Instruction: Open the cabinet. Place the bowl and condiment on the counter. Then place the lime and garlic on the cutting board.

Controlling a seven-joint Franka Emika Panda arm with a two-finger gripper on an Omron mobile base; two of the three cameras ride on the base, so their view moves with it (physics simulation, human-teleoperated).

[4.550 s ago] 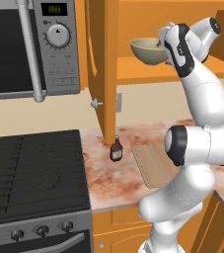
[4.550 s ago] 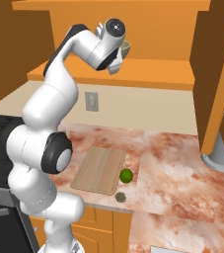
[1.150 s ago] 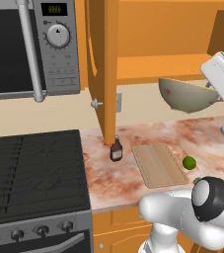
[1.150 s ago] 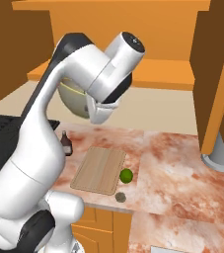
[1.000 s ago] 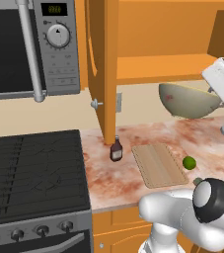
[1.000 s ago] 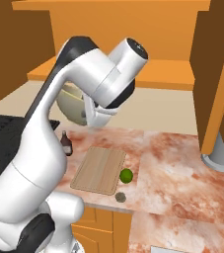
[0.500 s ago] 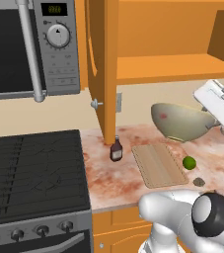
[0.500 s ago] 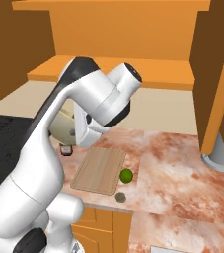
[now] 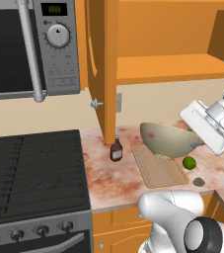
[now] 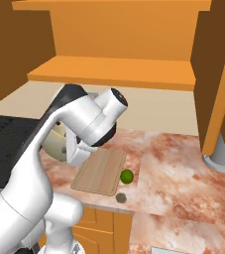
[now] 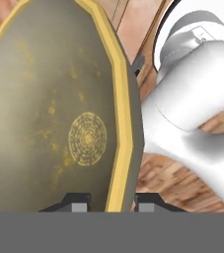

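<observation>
Above the cutting board [image 9: 159,168], gripper [image 11: 106,200] clamped on tilted bowl [image 9: 167,140] rim, lime [image 9: 189,162] just right, condiment [image 9: 116,149] left.

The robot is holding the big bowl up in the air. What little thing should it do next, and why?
Probably lower the bowl a bit more and only then let go. The fingers pinch its rim, and it hangs tilted above the cutting board, not resting on anything. The condiment stands on the counter; the lime and garlic lie off the board.
</observation>
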